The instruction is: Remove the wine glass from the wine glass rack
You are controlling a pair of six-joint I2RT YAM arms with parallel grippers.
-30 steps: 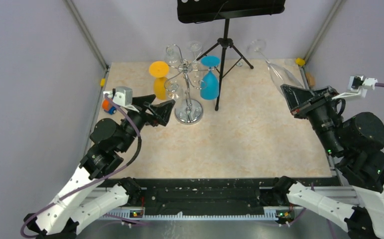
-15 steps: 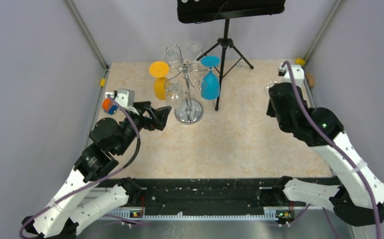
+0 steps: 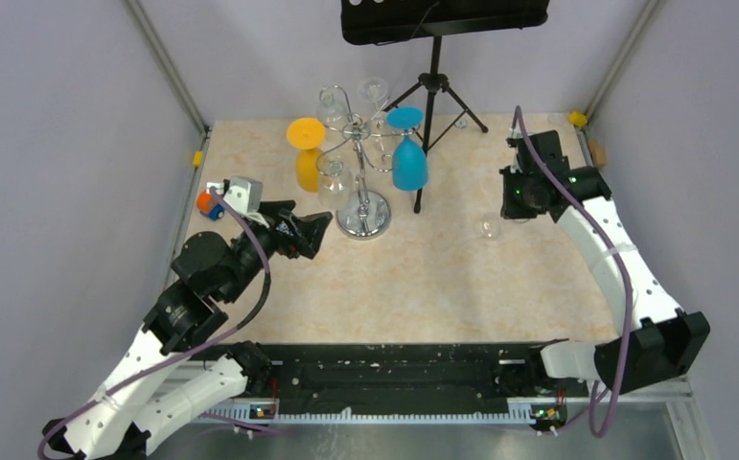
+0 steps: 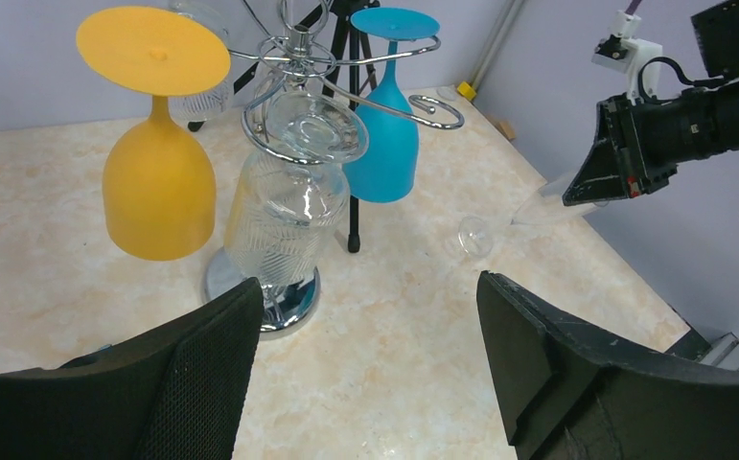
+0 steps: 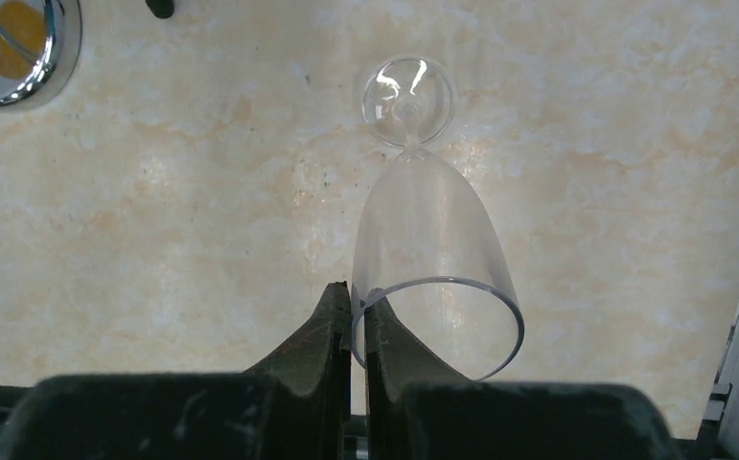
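**Finding 1:** The right gripper (image 5: 357,292) has its jaws nearly closed, pinching 1 wall of the glass (image 5: 432,240) at the rim. The glass is off the rack (image 3: 362,225) and well apart from it, tilted foot-down over the right side of the table (image 3: 442,287). Contact with the table cannot be confirmed.

**Finding 2:** The left gripper (image 4: 365,292) has its jaws wide and empty, facing the rack.

**Recommendation:** A rim pinch on thin glass is judged weak. Lower slowly, bring the foot flat, and release only once the foot bears the weight.

Lab test cell: plain lilac walls (image 3: 58,144), aluminium corner posts (image 3: 162,62), marble-print tabletop (image 3: 442,278), black tripod (image 3: 432,67).
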